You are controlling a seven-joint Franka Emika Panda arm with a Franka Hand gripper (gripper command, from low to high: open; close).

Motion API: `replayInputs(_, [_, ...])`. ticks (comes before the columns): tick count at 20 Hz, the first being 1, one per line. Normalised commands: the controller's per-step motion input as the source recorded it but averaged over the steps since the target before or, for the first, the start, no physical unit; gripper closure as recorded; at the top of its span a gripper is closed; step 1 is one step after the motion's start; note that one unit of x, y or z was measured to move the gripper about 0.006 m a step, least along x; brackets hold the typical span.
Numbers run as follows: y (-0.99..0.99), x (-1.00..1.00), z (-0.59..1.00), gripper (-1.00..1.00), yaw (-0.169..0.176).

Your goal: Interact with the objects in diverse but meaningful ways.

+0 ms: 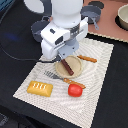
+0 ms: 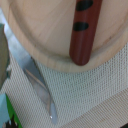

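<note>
We see the white Franka arm reaching down from the top centre of the exterior view, its gripper (image 1: 64, 56) low over the round tan wooden plate (image 1: 75, 64) near the middle of the frame, on a pale woven placemat (image 1: 95, 95) that covers the dark bench (image 1: 15, 60). A brown sausage stick (image 1: 67, 67) lies slanted across the plate, one end up under the gripper; in the wrist view the same sausage stick (image 2: 84, 35) rests on the plate (image 2: 35, 30) with its rounded end at the rim. The fingers are part open but hidden by the arm's body, so we cannot tell whether they touch the stick. At lower left of the exterior view a golden-yellow bread loaf (image 1: 40, 88) sits on the placemat, and right of it, lower centre, a red tomato (image 1: 75, 90). A fork with an orange handle (image 1: 60, 78) lies between the plate and the tomato, and an orange-handled knife (image 1: 87, 58) lies just right of the plate. A grey pot with handles (image 1: 95, 15) stands at the upper right, off the placemat, partly hidden by the arm. The wrist view shows a grey metal blade (image 2: 40, 90) on the weave beside the plate.
</note>
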Motion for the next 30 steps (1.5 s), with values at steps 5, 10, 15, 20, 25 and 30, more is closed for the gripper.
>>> replayInputs(5, [-0.05,0.22,-0.21,-1.0,-0.069])
replayInputs(10, [-0.01,0.21,-0.17,-1.0,-0.049])
replayInputs(15, [-0.02,0.18,-0.19,-1.0,-0.039])
replayInputs(20, [-0.07,0.17,-0.22,1.0,-0.028])
replayInputs(25, [-0.09,0.14,-0.25,1.0,-0.019])
replayInputs(30, [-0.04,0.14,-0.24,1.0,-0.015])
